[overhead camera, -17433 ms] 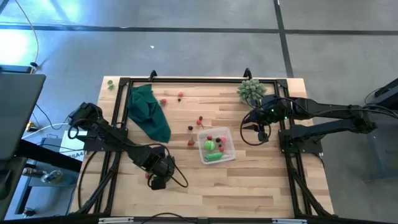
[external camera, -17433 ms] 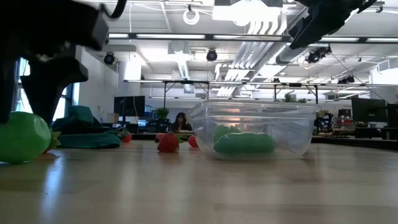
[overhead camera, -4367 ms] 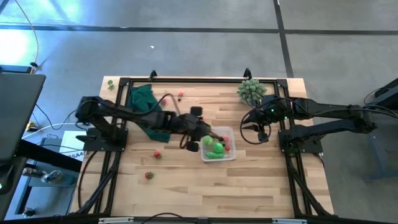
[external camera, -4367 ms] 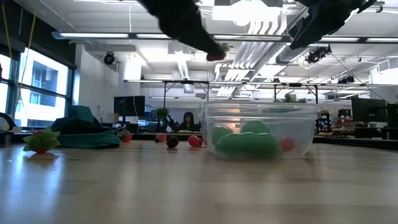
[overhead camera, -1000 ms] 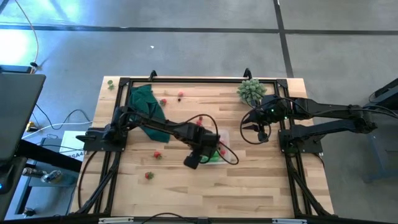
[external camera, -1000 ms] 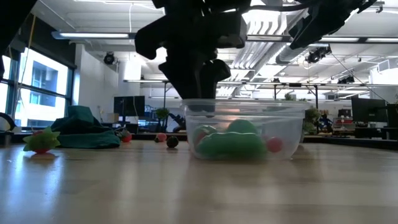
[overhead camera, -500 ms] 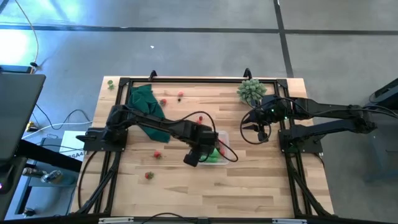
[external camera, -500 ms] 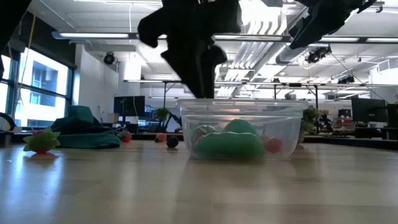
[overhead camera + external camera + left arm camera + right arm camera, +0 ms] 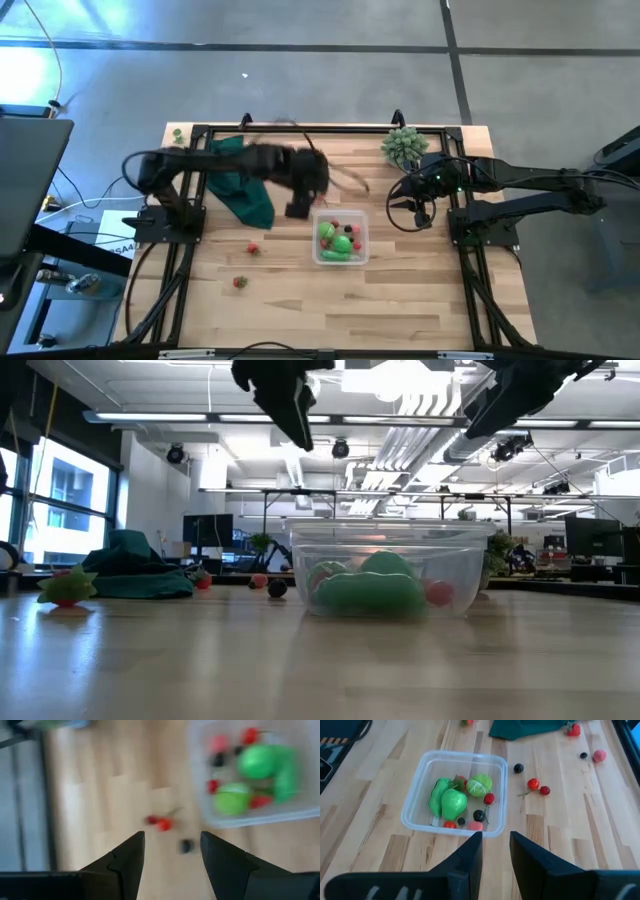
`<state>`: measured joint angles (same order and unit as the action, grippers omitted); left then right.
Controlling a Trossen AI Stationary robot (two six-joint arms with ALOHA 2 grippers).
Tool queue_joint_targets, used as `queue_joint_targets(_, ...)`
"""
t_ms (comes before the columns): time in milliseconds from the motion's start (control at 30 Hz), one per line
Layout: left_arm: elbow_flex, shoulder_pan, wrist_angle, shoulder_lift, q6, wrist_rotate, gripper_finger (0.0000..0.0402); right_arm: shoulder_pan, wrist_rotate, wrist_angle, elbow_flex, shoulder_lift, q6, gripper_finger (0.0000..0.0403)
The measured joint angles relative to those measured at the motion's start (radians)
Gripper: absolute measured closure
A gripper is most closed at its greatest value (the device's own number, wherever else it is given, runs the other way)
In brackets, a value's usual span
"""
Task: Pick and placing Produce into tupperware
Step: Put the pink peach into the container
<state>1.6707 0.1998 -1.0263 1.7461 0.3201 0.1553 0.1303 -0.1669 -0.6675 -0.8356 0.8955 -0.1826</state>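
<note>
Tupperware: we find the tupperware point(image 9: 340, 241) near the middle of the table point(image 9: 400, 300), upright and lidless.
Already in: we count three bright green pieces point(image 9: 451, 800) inside, plus small red and dark berries scattered among them in the right wrist view.
Still out, close by: a cherry pair point(image 9: 538, 787) and a dark berry point(image 9: 518, 768) lie just beside the container's wall on the bare wood.
Still out, farther off: a red piece point(image 9: 252, 248) and another point(image 9: 238, 282) sit well apart from the box on the left arm's side, and a pink piece point(image 9: 599, 755) and a tiny dark one lie near the green cloth point(image 9: 240, 182).
Left gripper: we see the left gripper point(image 9: 171, 852) up off the table beside the box, fingers spread and nothing between them, with the cherries right ahead of it.
Right gripper: the right gripper point(image 9: 495, 851) hangs at its own side, jaws parted by a narrow gap, holding nothing.
Progress: we judge it better than halfway, big pieces done, roughly half a dozen small ones left.
Next: likely the cherries or the dark berry, we reckon.
</note>
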Motion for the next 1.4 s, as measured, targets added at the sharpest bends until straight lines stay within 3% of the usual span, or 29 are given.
queue_joint_targets(167, 0.0, 0.182, -0.026, -0.035, 0.07, -0.037, 0.022, 0.0, 0.0, -0.002, 0.0, 0.001, 0.0, 0.0313)
queue_joint_targets(567, -0.079, 0.559, 0.035, 0.03, 0.28, -0.344, 0.022, 0.0, 0.0, -0.001, 0.0, 0.001, 0.0, 0.0313)
queue_joint_targets(867, -0.176, 0.653, 0.161, 0.119, 0.301, -0.411, 0.022, 0.0, 0.0, -0.001, 0.0, 0.001, 0.0, 0.0313)
queue_joint_targets(1200, -0.177, 0.7, 0.179, 0.232, 0.316, -0.457, 0.022, 0.0, 0.0, -0.001, 0.0, 0.001, 0.0, 0.0313)
queue_joint_targets(1400, -0.177, 0.706, 0.191, 0.252, 0.357, -0.416, 0.022, 0.0, 0.0, -0.001, 0.0, 0.001, 0.0, 0.0313)
